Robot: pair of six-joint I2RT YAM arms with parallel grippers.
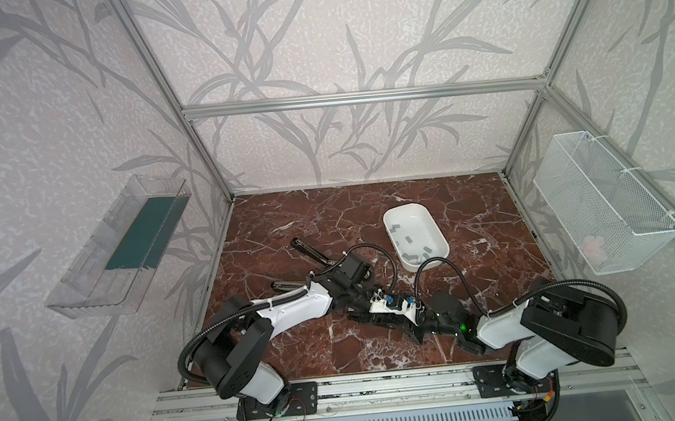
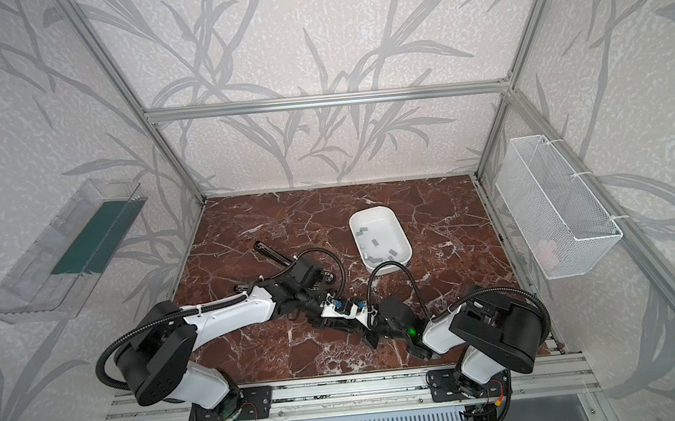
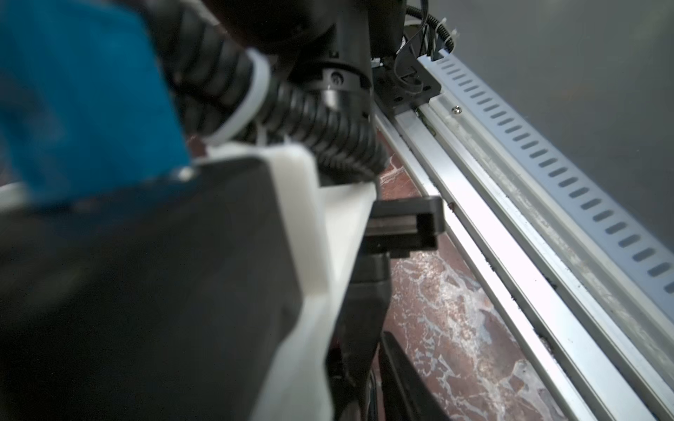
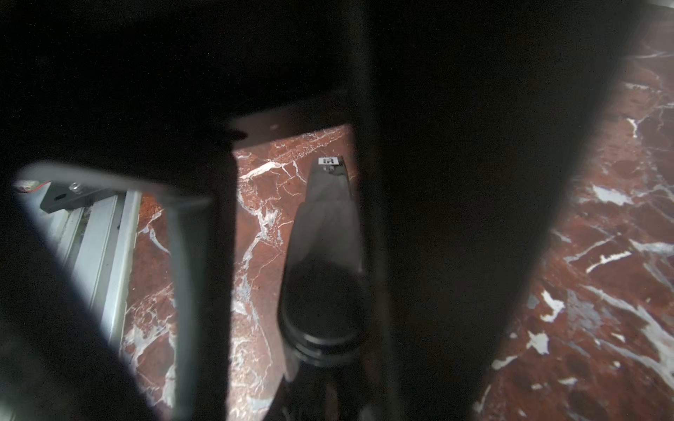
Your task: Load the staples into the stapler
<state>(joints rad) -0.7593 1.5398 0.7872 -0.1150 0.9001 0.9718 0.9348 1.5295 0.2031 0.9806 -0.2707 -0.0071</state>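
The black stapler (image 1: 308, 250) lies on the marble table (image 1: 327, 212), left of centre. It is hinged open. One arm runs from far left to near right, its tip pointing far left. A second dark arm juts leftward from under the left robot arm, which hides the hinge.

The staples (image 1: 408, 240) lie in the white tray (image 1: 435, 230), right of the stapler and well apart from it. Six grey strips can be counted, at mixed angles, most of them in the tray's near half.

There is one stapler and one tray, plus one clear bin (image 1: 84, 292) on the left wall and one wire basket (image 1: 606, 204) on the right wall.

The two grippers cross close together near the middle front. The left gripper (image 1: 409, 330) points near right, and I cannot tell how its jaws stand. The right gripper (image 1: 368, 317) points left with its jaws clenched; whether a strip sits between them is hidden.
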